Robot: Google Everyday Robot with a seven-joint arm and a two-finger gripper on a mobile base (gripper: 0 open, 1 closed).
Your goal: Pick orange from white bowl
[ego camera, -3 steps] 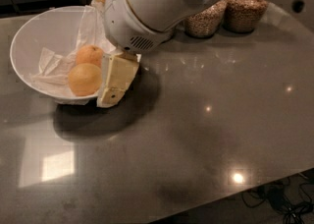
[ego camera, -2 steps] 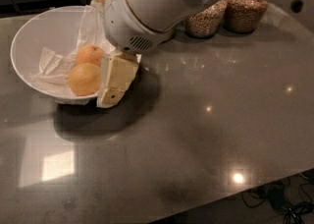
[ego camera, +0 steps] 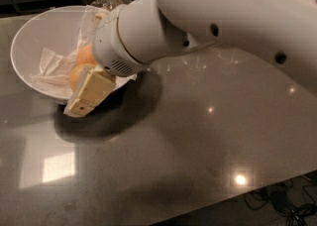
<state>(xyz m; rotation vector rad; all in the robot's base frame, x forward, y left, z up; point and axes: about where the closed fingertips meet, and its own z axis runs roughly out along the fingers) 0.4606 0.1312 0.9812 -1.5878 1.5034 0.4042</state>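
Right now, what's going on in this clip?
The robot's one arm stretches over the dark counter to the white bowl. Its hand sits at the bowl's near rim, right in front of the nearer orange. A second orange lies just behind it, and both rest on crumpled white paper inside the bowl. The hand is open and has no grip on the fruit, and nothing is lifted out yet.
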